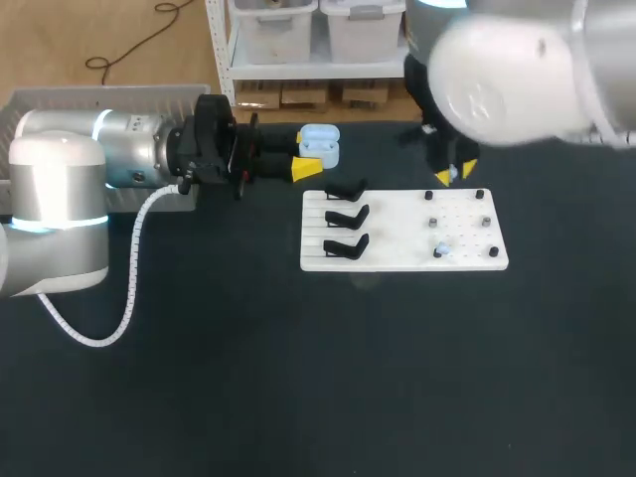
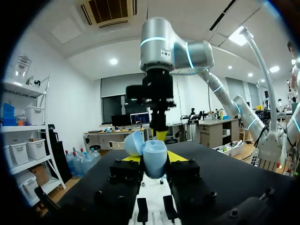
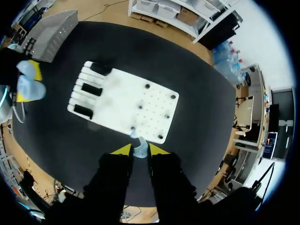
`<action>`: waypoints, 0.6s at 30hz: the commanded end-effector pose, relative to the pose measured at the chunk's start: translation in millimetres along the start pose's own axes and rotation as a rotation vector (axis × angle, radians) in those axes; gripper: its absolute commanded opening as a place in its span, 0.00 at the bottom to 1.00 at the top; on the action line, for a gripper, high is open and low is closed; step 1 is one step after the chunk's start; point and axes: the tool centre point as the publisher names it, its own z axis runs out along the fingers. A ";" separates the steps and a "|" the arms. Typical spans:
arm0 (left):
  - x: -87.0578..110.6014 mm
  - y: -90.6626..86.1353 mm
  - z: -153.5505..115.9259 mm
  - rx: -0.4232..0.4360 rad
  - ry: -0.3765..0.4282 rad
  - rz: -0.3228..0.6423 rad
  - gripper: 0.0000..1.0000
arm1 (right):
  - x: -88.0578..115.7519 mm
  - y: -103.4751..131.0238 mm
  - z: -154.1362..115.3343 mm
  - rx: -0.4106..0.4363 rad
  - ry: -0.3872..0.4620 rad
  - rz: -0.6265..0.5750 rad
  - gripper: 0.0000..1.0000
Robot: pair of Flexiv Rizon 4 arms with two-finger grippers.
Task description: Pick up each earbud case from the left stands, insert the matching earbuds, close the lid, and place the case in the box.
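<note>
We are holding the light blue earbud case (image 1: 319, 144) in our left gripper (image 1: 310, 157), above the black table (image 1: 298, 378), just past the far left corner of the white board (image 1: 397, 260). The two yellow fingers are pinching the case from both sides, and its lid (image 2: 133, 143) is standing open. Our right gripper (image 1: 455, 174) is hanging over the far right side of the board. Its fingers are close together, and they are pinching a small light blue earbud (image 3: 138, 151). Another light blue earbud (image 1: 442, 248) is sitting on the board among the small black pegs (image 1: 486, 221), near the front edge. Three black stands (image 1: 347, 215) are sitting in a row on the left side of the board.
</note>
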 end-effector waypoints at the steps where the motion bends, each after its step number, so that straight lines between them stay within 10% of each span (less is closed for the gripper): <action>1: 0.9 0.8 0.1 0.001 -0.001 0.001 0.00 | -4.0 26.2 -45.8 0.013 0.073 0.003 0.00; 18: 0.9 0.8 0.1 0.001 -0.001 0.001 0.00 | -2.4 44.2 -52.5 -0.013 0.057 0.002 0.00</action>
